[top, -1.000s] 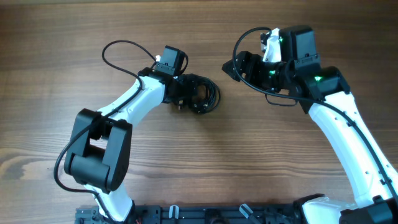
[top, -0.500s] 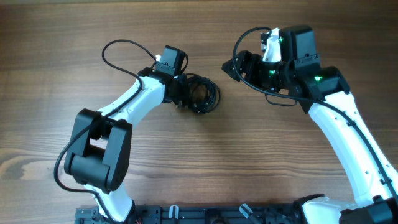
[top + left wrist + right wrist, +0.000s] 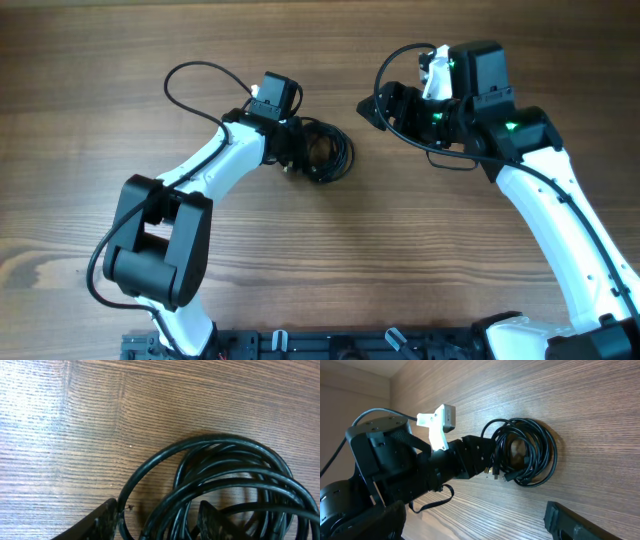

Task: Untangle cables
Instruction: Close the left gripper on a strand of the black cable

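Left gripper point(image 3: 159, 521) half-open astride cables point(image 3: 226, 464)

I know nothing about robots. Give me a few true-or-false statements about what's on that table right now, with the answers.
1. The cables lie in one coiled bundle on the wooden table. True.
2. The right pincer is gripping that bundle. False: it stands open, apart from the coil, holding nothing.
3. The left pincer has cable strands between its fingers. True.
4. The cables are white. False: they are black.
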Robot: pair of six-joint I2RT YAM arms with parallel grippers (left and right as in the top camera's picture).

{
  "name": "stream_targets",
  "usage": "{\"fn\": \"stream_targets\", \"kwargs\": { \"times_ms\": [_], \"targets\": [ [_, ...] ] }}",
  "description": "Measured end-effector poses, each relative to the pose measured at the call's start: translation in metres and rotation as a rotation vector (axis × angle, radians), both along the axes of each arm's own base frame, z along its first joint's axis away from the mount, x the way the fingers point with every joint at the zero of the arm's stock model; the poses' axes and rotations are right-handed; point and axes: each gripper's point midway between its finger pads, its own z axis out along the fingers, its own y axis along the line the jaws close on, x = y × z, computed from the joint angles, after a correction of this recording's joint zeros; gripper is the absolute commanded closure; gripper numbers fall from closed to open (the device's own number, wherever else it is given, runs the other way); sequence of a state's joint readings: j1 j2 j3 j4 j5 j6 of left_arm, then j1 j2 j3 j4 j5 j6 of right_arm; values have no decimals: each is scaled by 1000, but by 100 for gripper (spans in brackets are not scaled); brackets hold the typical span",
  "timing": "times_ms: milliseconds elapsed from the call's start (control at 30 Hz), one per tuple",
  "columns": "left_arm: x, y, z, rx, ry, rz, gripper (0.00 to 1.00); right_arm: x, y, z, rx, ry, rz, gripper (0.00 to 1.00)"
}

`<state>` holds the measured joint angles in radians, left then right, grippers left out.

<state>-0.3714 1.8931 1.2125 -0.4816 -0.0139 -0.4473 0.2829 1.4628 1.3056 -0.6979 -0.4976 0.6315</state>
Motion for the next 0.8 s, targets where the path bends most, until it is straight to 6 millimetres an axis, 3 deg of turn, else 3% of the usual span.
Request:
{"fn": "stream_targets", "kwargs": {
  "times_ms": [200,367,800],
  "targets": [
    [-5,-5,-5,-12,24,-46,53,0,0,0,-1,0,-1,10],
    [-7,-9,-7,-31,35,-67,68,0,0,0,-1,0,-1,10],
    [-3,-11,-7,-37,20,-68,79,0,0,-1,-2,3,-1,10]
  ]
}}
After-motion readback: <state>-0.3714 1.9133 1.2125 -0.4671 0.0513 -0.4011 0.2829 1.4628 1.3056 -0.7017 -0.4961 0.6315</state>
